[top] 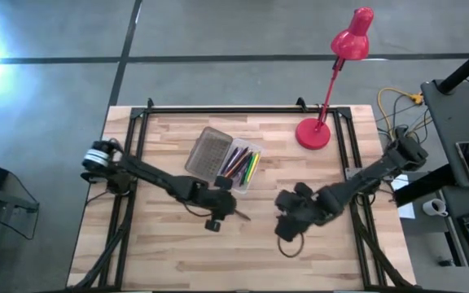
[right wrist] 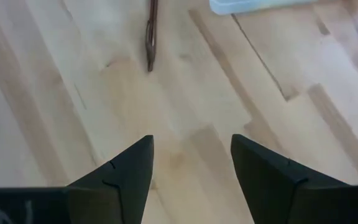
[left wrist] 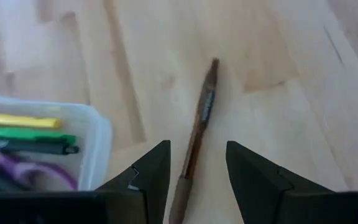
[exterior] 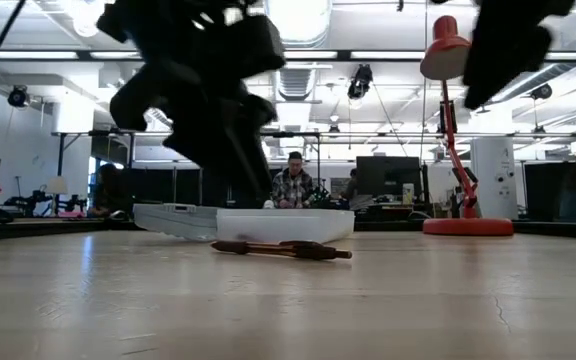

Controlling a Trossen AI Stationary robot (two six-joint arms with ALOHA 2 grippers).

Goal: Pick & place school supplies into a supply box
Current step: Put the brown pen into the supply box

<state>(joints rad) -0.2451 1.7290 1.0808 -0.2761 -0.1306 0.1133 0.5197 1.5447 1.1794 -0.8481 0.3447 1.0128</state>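
Note:
The supply box (top: 241,169) is a translucent case with its ribbed grey-brown lid (top: 208,152) folded open toward the left. Inside it, the left wrist view shows a yellow pencil (left wrist: 17,120), a green pen (left wrist: 23,132), dark pens and purple scissors (left wrist: 48,177). One dark brown pen (left wrist: 204,115) lies flat on the table just near of the box (exterior: 286,225), also visible low down (exterior: 280,248). My left gripper (left wrist: 194,148) is open above this pen, one finger on each side, not touching it. My right gripper (right wrist: 191,142) is open over bare wood to the right of the pen (right wrist: 151,34).
A red desk lamp (top: 316,132) stands on the table's far right part (exterior: 466,225). A black frame (top: 234,110) runs along the table's far and side edges. Bare wood lies in front of both grippers. A person (exterior: 294,185) sits in the room behind.

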